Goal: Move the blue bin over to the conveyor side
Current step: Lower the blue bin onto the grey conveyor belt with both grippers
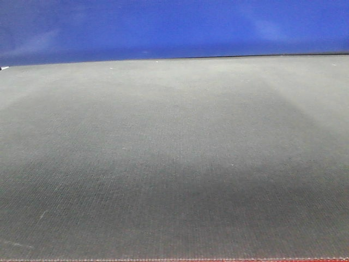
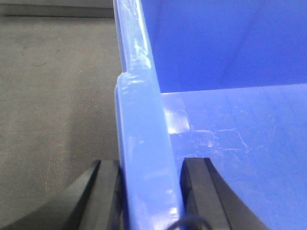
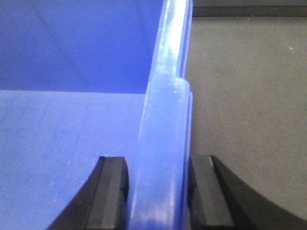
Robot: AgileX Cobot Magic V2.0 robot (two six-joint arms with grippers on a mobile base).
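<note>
The blue bin [image 1: 174, 27] shows as a glossy blue wall across the top of the front view, standing on the dark grey woven belt of the conveyor side [image 1: 174, 164]. The belt's thin red front edge [image 1: 218, 260] runs along the bottom. My left gripper [image 2: 151, 165] straddles the bin's left rim [image 2: 141, 124]. One black finger [image 2: 108, 191] is outside over the belt [image 2: 53, 96], the other inside, both pressed to the rim. My right gripper [image 3: 158, 163] is shut the same way on the right rim [image 3: 165, 110], with belt [image 3: 249, 96] beside it. The bin's inside [image 2: 240, 143] is bare.
A pale grey strip [image 2: 48, 4] with a dark band under it runs along the belt's far edge in the left wrist view. A similar dark band [image 3: 249, 9] crosses the top of the right wrist view. Grey belt lies on both outer sides of the bin.
</note>
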